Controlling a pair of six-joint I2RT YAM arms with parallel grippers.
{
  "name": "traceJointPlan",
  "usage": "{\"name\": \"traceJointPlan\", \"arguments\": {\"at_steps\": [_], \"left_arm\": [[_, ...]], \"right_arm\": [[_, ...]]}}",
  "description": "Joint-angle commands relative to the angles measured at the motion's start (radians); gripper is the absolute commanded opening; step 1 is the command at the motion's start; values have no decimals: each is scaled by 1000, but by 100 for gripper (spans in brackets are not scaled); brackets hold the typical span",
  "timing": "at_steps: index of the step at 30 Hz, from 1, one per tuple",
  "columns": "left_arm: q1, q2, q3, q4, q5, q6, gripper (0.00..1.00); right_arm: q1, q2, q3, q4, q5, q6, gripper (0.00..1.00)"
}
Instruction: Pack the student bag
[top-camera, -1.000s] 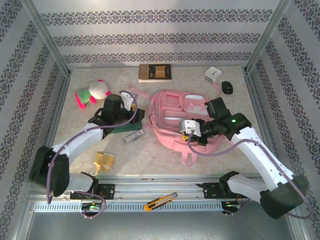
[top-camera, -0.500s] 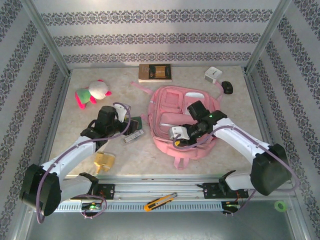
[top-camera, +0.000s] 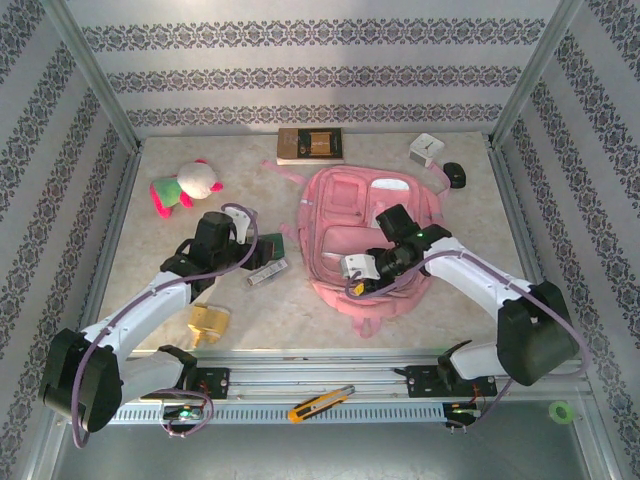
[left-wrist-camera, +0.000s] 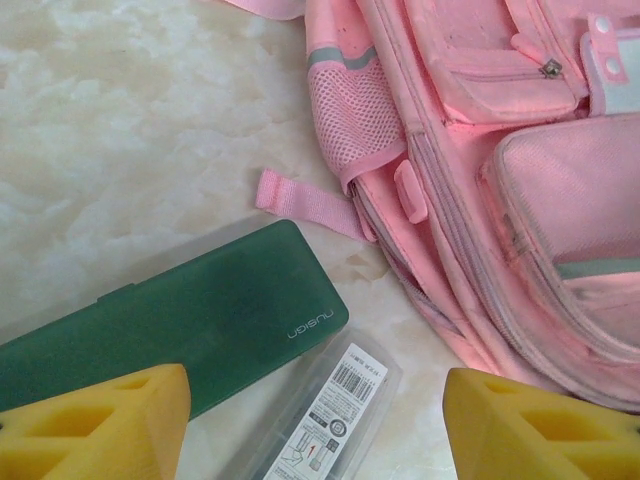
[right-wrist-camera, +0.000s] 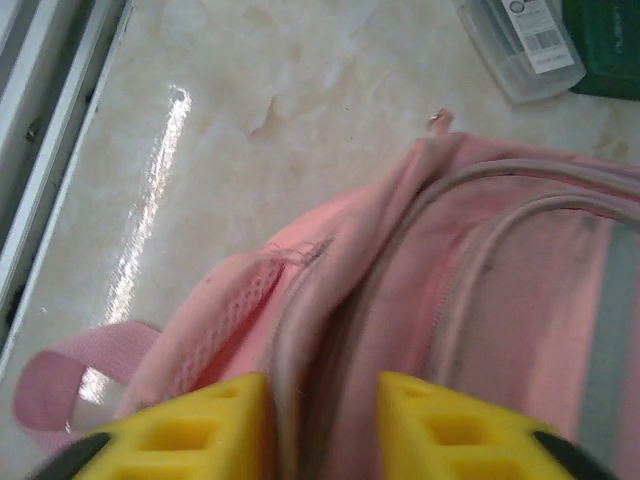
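The student bag (top-camera: 340, 195) lies flat in the middle of the table, a big pink backpack with its front pockets up. My right gripper (top-camera: 358, 278) is at its near left edge; in the right wrist view the gripper (right-wrist-camera: 322, 420) stands open, with a fold of the bag (right-wrist-camera: 500, 270) and its zip line between the yellow fingers (right-wrist-camera: 190, 430). My left gripper (top-camera: 262, 250) hovers left of the bag. It (left-wrist-camera: 315, 420) is open wide above a clear plastic box (left-wrist-camera: 330, 410) and a dark green pencil case (left-wrist-camera: 170, 330), touching neither.
A pink-and-green plush toy (top-camera: 185, 185) lies at the far left. At the back are a brown book (top-camera: 310, 146), a white box (top-camera: 426, 149) and a black object (top-camera: 455, 175). A yellow object (top-camera: 210, 320) sits near left, a box cutter (top-camera: 320, 402) on the front rail.
My right gripper came down at the bag, then its jaws opened. My left gripper drifted slightly nearer and stayed open.
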Motion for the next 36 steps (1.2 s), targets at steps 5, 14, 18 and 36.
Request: {"name": "traceJointPlan", "arguments": {"at_steps": [5,14,18,36], "left_arm": [[4,-12,76,-63,-5,-32,68],[53,113,297,-246,-27,-158,73],[91,159,347,-268,17,-215,73],[193,637,677,-101,19,-424,61]], "right_arm": [[49,-139,72,-67,94,351,65],[47,-195,170,-42,240,1194,70],[43,-197,181,-32,294,1435,68],[50,35,278,297,450,1759,66]]}}
